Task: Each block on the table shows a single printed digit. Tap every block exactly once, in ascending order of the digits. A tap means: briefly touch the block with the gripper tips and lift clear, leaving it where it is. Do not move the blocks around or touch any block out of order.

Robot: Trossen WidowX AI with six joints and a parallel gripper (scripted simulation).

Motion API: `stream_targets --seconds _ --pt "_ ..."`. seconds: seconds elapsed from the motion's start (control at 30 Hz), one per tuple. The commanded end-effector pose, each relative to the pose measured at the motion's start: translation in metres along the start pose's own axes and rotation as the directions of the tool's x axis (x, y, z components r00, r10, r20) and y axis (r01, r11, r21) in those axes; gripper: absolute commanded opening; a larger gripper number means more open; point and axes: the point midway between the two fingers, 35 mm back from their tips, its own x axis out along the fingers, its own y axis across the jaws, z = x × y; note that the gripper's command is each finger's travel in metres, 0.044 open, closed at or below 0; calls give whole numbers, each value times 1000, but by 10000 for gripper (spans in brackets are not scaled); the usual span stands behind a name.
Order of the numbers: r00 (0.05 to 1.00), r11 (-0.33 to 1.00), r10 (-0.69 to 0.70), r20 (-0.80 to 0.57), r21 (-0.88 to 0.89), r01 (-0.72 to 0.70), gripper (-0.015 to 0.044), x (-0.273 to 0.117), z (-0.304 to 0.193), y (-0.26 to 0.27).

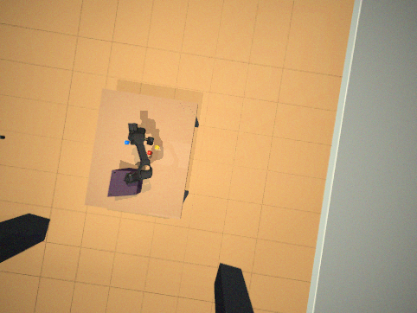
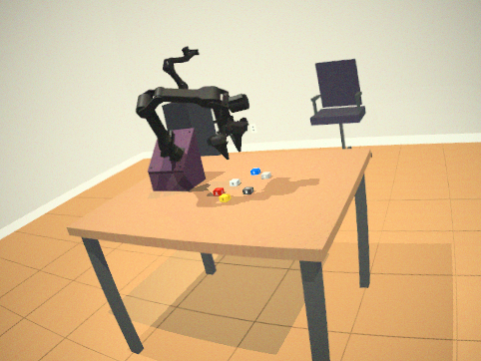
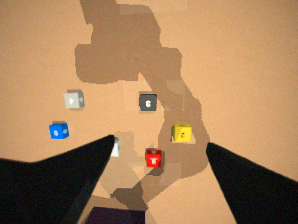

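Top view: a black arm is reaching over the table [image 1: 173, 194] [image 2: 210, 224], blue [image 1: 126, 142] [image 2: 255, 172] [image 3: 59, 131], red [image 1: 150, 152] [image 2: 219, 191] [image 3: 153, 159] and yellow blocks [image 1: 157, 148] [image 2: 225, 197] [image 3: 182, 133] showing beside it. Exterior: the gripper [image 2: 234, 155] [image 3: 160, 143] is hovering wide and empty above six blocks. Wrist: fingertips are framing them (finished taps leave no mark), all probably awaiting theirs.

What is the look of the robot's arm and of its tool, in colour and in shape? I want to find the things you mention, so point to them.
The arm [image 1: 142, 151] [image 2: 187, 95] is black or very dark grey, with slim links and bulkier rounded joints. The tool [image 2: 234, 156] [image 3: 160, 143] has two black fingers that narrow to points. I see no printed marking; small cables are too fine to tell.
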Motion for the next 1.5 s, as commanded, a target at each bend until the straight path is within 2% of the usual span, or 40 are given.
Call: stream_targets --seconds 0.0,0.83,1.1,1.47 --pt "997 997 -24 -72 -79 19 400 28 -33 -48" --pt "997 996 -25 -76 -82 19 400 29 -36 -50" --pt "997 996 -23 -80 -86 16 400 25 -112 -5" --pt "997 996 -24 -80 -86 17 400 25 -114 -4"
